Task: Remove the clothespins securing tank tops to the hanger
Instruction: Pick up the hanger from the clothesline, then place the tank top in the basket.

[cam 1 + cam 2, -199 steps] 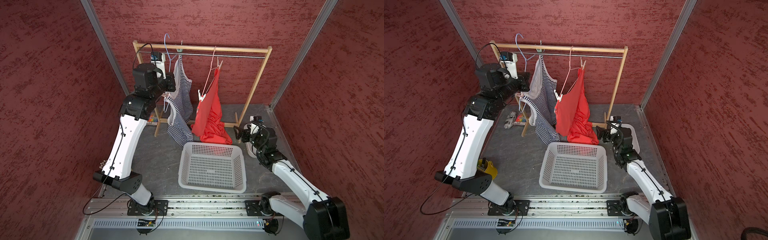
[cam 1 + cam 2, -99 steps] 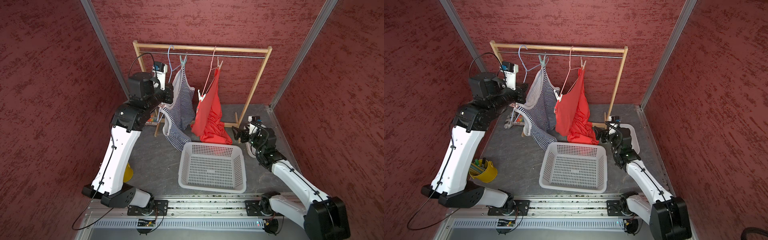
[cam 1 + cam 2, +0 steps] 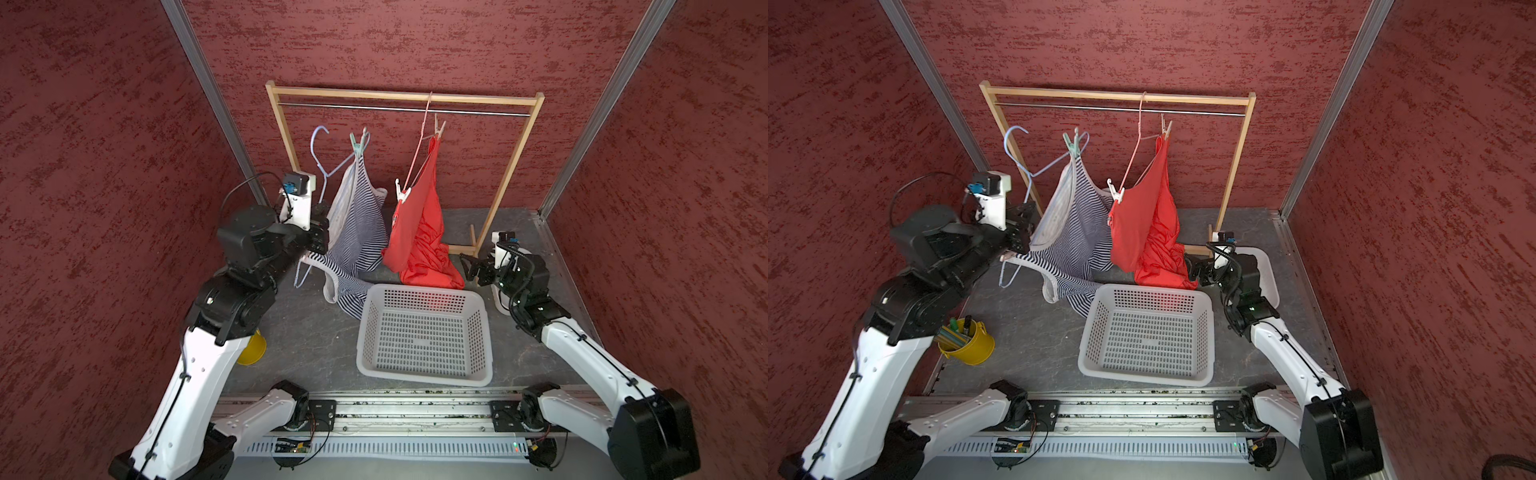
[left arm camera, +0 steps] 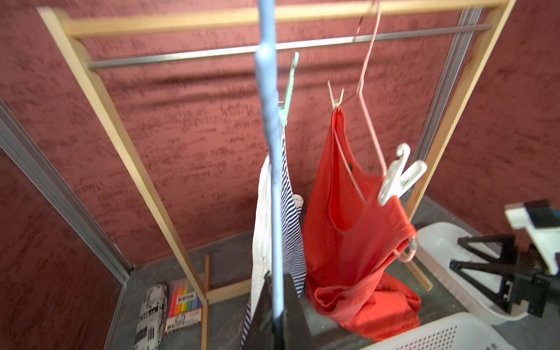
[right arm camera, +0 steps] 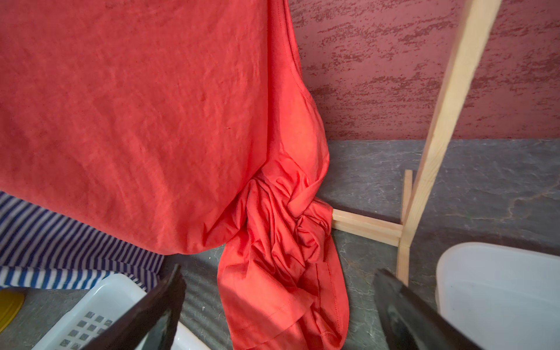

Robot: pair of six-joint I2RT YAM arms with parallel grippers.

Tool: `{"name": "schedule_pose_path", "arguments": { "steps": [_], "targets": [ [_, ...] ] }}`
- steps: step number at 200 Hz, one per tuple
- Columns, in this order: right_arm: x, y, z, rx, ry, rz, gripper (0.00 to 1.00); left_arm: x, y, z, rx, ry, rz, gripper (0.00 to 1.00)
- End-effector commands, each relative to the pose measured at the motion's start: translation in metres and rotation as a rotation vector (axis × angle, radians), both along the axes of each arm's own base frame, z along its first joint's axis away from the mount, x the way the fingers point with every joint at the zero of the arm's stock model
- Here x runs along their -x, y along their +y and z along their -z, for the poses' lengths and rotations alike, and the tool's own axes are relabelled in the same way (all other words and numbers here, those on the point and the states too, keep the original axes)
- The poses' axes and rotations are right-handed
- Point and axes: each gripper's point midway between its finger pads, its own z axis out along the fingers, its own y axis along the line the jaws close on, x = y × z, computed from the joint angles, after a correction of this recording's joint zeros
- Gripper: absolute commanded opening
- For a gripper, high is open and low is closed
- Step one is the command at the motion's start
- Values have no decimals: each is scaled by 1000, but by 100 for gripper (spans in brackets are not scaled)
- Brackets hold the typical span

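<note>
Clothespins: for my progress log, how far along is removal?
Done: no removed pin in view. In hand: left pincer shut on the blue hanger, off the rail, green clothespin gripping the striped top. Left: beige clothespin and white clothespin on the orange top; right pincer open.

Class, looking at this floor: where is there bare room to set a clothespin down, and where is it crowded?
Bare floor lies between the yellow bucket and the white basket; the basket holds nothing. Crowded: under the rack, where the striped top and red top drape, and around the right gripper.
</note>
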Motion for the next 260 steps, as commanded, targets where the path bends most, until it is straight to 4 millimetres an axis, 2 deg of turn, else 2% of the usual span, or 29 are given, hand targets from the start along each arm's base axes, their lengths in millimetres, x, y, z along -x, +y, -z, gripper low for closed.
{"name": "schedule_pose_path", "arguments": {
  "steps": [1,25,59,79,117,150,183,260],
  "targets": [
    [-1,10,-21,-19,-52,-35,99,21,2,-44,59,-150,40,0],
    [-1,13,-22,-17,-52,-41,99,36,7,-69,72,-229,48,0],
    [0,19,-25,-13,-56,-59,99,52,-9,-104,89,-298,167,0],
    [2,18,-25,-9,-61,-47,99,61,-9,-117,103,-336,191,0],
    [5,16,-23,-5,-58,-38,99,82,-3,-128,104,-373,205,0],
    [5,16,-25,-2,-62,-41,99,111,6,-140,141,-421,228,0],
    [5,20,-28,-17,-73,-53,99,137,-2,-143,150,-452,338,0],
    [8,16,-29,4,-77,-38,99,167,3,-145,142,-496,375,0]
  ]
}}
